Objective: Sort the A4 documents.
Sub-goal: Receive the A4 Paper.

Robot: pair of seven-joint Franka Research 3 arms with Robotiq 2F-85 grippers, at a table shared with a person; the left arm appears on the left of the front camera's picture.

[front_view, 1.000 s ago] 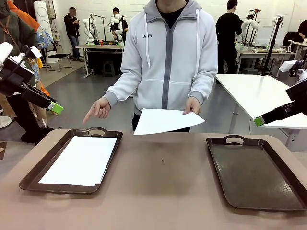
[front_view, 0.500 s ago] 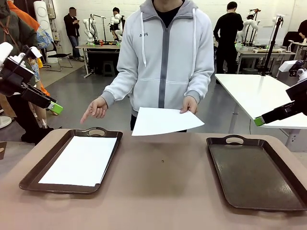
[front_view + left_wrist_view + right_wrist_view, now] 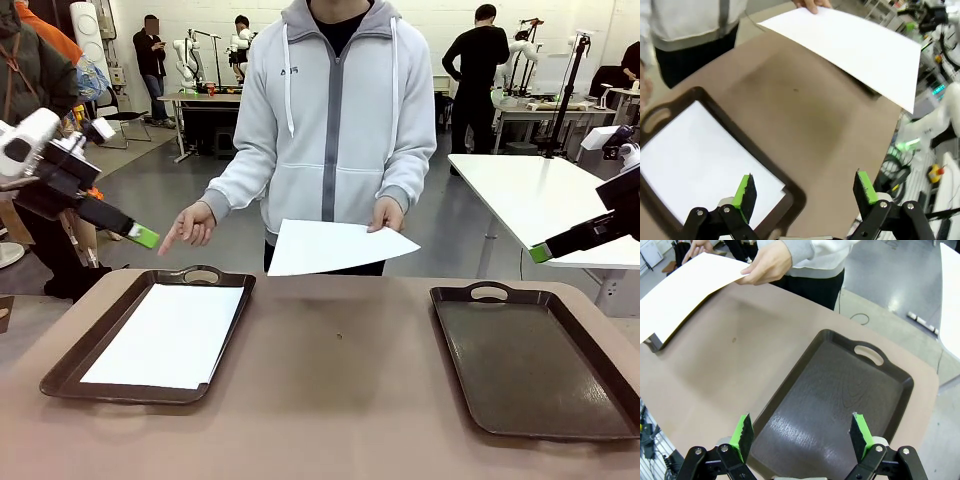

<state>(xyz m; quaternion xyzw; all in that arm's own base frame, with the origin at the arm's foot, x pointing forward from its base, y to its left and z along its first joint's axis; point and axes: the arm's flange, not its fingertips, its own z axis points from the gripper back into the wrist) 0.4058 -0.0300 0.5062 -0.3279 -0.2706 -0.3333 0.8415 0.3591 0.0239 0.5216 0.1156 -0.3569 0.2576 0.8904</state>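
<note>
The person across the table holds one A4 document (image 3: pixel 340 247) level above the table's far edge with one hand (image 3: pixel 388 215). Their other hand (image 3: pixel 188 226) points down at the left tray (image 3: pixel 62 374). A second A4 document (image 3: pixel 170 335) lies flat in that tray. My left gripper (image 3: pixel 140 237) hangs open in the air beyond the tray's far left corner. From the left wrist, the gripper (image 3: pixel 805 190) is open above the tray's sheet (image 3: pixel 695 160), with the held sheet (image 3: pixel 855 47) ahead. My right gripper (image 3: pixel 543 252) hovers open at the far right, above the empty right tray (image 3: pixel 840 400).
The right brown tray (image 3: pixel 530 360) is bare. The brown tabletop (image 3: pixel 340 400) lies open between the two trays. A white table (image 3: pixel 540 200) stands behind on the right, and other people and benches stand farther back.
My left arm has swung right and slightly down toward the left tray. The person has shifted left a little with the sheet. The right arm has not moved.
</note>
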